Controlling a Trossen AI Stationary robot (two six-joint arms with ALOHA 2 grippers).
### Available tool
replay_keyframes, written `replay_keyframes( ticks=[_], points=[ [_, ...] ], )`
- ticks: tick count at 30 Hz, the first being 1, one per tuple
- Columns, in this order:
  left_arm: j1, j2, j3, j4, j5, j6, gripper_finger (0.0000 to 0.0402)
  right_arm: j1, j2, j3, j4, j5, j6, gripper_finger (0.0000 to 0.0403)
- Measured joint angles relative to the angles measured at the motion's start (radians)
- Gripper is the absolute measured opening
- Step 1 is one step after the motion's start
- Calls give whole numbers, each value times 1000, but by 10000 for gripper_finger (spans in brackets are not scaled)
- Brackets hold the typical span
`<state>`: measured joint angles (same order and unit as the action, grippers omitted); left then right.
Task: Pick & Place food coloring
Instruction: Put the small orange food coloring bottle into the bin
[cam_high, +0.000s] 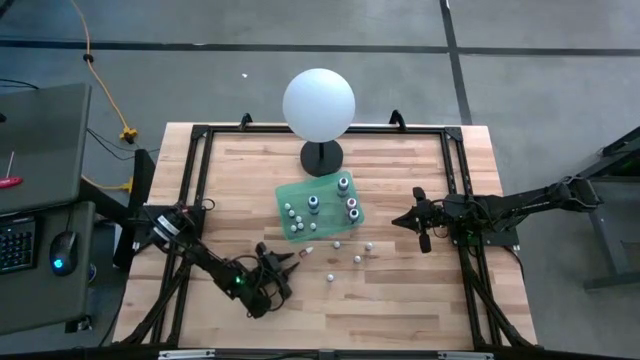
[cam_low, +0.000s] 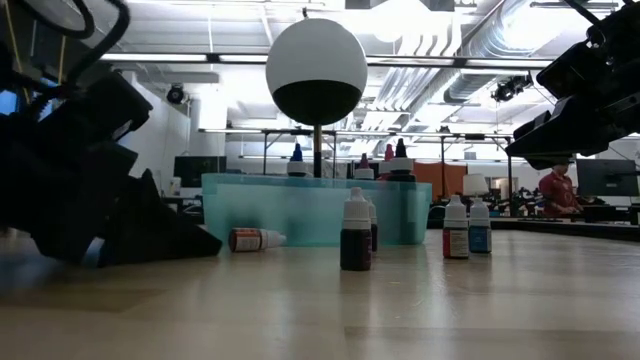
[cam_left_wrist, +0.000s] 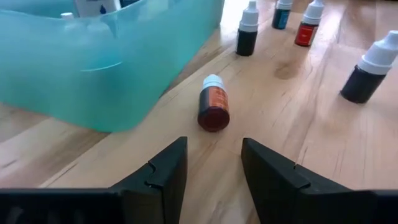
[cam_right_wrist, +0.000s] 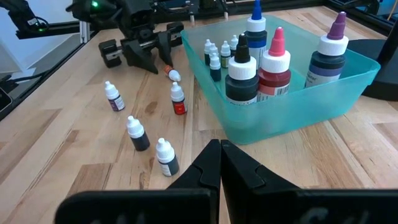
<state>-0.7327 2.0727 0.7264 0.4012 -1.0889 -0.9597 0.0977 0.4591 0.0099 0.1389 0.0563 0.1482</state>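
Wooden table (cam_high: 400, 300) — bottle (cam_left_wrist: 213, 110) label unreadable.

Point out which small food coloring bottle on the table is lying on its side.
The orange-labelled bottle beside the teal bin, straight ahead of the left gripper. The other loose small bottles stand upright.

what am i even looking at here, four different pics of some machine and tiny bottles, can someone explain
It is a two-armed robot at a wooden table, seen by four cameras at one moment: from above, from table level, and from each wrist. A green tub in the middle holds several bottles, behind it stands a white ball on a stand. Small food coloring bottles stand loose on the wood, and one lies on its side. The left hand is open, down near the table and pointed at that fallen bottle, holding nothing. The right hand is shut and empty, waiting off to the side.
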Motion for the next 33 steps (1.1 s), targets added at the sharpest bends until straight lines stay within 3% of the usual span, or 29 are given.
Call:
replay_keyframes(
  ticks=[16, 20, 27, 29, 33],
  points=[
    [-7, -30, 7, 36, 14, 122, 152, 0, 0, 0, 0, 0, 0, 3],
    [-7, -86, 7, -11, 73, 153, 152, 0, 0, 0, 0, 0, 0, 2],
    [-7, -194, 7, -143, 70, 181, 152, 0, 0, 0, 0, 0, 0, 3],
    [5, -232, 7, -154, 117, 211, 152, 0, 0, 0, 0, 0, 0, 2],
    [64, -321, 7, -161, 346, 279, 152, 0, 0, 0, 0, 0, 0, 3]
  ],
)
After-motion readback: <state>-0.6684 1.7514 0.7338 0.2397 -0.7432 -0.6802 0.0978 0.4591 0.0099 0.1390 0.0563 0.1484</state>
